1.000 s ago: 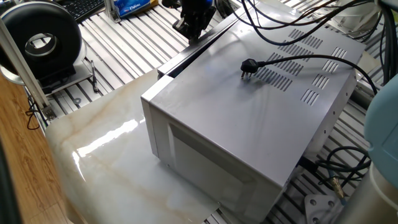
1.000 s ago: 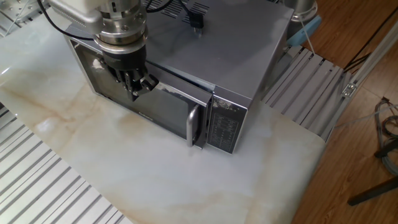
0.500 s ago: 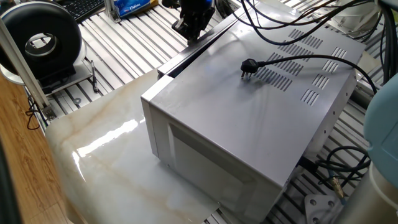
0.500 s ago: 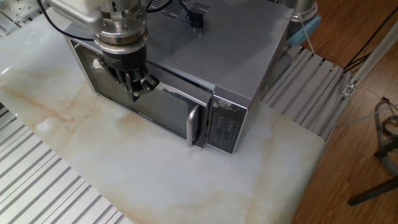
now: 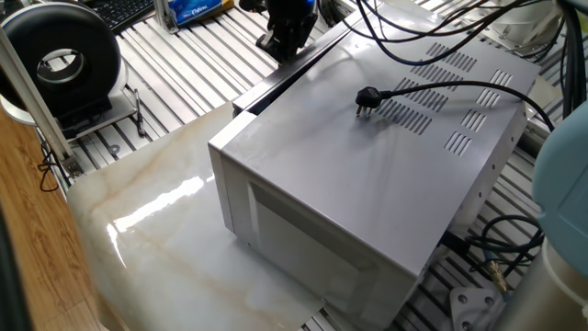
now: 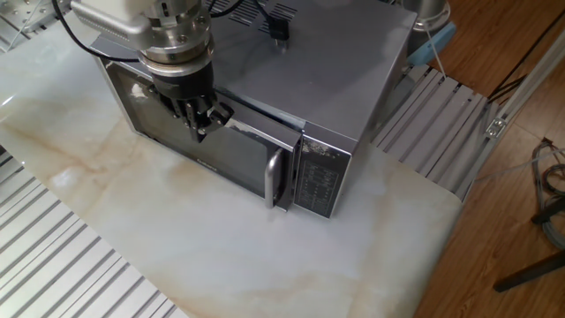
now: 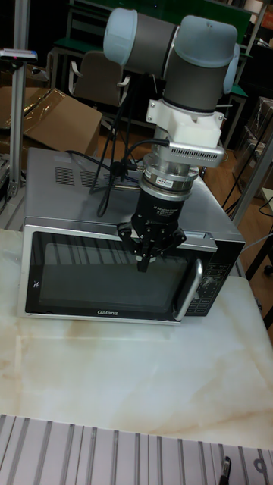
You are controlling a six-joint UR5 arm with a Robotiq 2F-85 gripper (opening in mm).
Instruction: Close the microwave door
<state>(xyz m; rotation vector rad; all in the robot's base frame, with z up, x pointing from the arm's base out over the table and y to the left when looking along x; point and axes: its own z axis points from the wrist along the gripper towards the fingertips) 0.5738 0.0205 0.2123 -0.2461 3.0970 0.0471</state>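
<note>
The microwave (image 5: pixel 367 184) is a large light-grey box with vent slots; a black plug (image 5: pixel 367 97) lies on its top. Seen from the front, the microwave door (image 7: pixel 91 276) with its dark window and silver handle (image 7: pixel 189 288) sits nearly flush with the body. From the side, the door's (image 5: pixel 276 85) black top edge stands slightly proud of the casing. My gripper (image 7: pixel 142 261) points down against the upper right part of the door (image 6: pixel 238 159), left of the handle. The gripper (image 6: pixel 201 131) is shut, with nothing between its fingers.
The microwave stands on a marble slab (image 6: pixel 177 247) with ribbed metal table (image 6: pixel 53 274) around it. A black round drum-shaped device (image 5: pixel 60 64) sits at the far left. Cables (image 5: pixel 505 248) trail behind the microwave. A cardboard box (image 7: pixel 53 121) lies in the background.
My gripper has shifted a little toward the door and its handle side. The door and the microwave look the same.
</note>
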